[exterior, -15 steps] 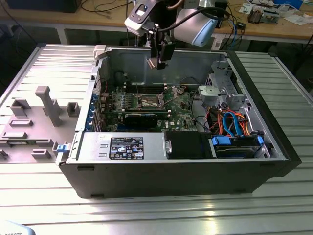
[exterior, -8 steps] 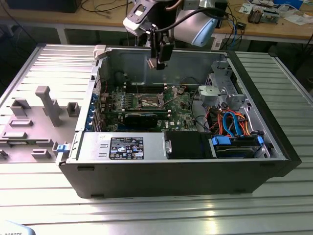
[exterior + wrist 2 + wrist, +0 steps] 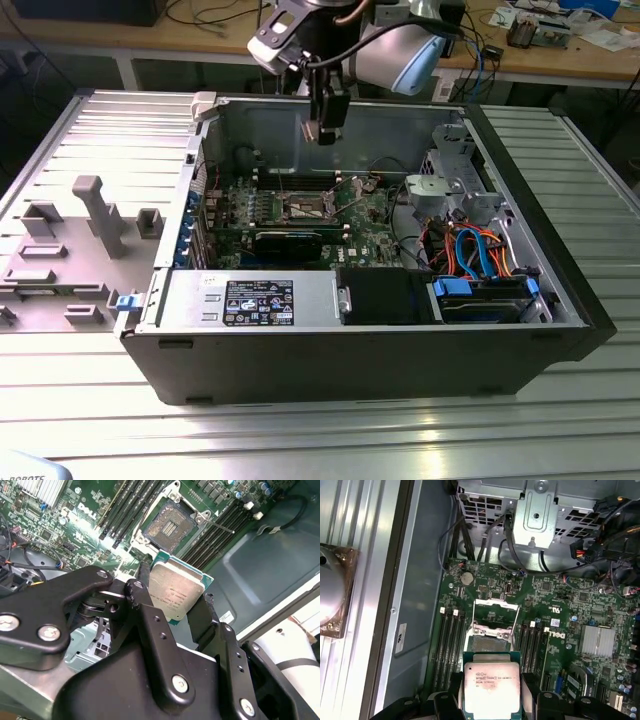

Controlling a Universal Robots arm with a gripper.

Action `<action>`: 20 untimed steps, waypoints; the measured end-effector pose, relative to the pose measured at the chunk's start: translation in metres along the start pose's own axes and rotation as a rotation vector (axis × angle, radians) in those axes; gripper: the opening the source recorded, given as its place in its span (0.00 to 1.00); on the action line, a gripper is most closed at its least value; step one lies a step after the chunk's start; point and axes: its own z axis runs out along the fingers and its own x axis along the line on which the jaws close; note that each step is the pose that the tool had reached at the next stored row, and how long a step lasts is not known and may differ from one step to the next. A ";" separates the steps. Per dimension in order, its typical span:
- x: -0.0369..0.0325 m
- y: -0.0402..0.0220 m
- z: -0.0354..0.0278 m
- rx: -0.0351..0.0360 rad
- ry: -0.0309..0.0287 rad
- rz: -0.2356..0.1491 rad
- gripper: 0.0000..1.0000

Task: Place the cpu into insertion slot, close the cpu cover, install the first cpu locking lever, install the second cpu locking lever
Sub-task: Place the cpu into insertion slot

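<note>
Above the open insertion slot [image 3: 167, 527], the hand [image 3: 175, 587], tight on two opposite edges of the cpu [image 3: 175, 594].

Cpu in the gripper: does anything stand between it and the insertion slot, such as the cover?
Nothing visible does. The gripper holds the cpu in the air over the open case. The insertion slot shows its dark centre bare, and the cpu cover looks swung up off it.

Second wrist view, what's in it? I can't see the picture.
The end effector grips the cpu, a flat grey square chip, above a green circuit board. Just past it, the insertion slot sits open with its dark centre showing.
</note>
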 end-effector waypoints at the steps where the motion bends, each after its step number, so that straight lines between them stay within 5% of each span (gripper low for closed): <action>1: 0.0000 0.0000 0.0004 -0.0003 -0.0002 0.007 0.54; 20: -0.0001 -0.0001 0.0023 -0.0010 0.0002 0.021 0.54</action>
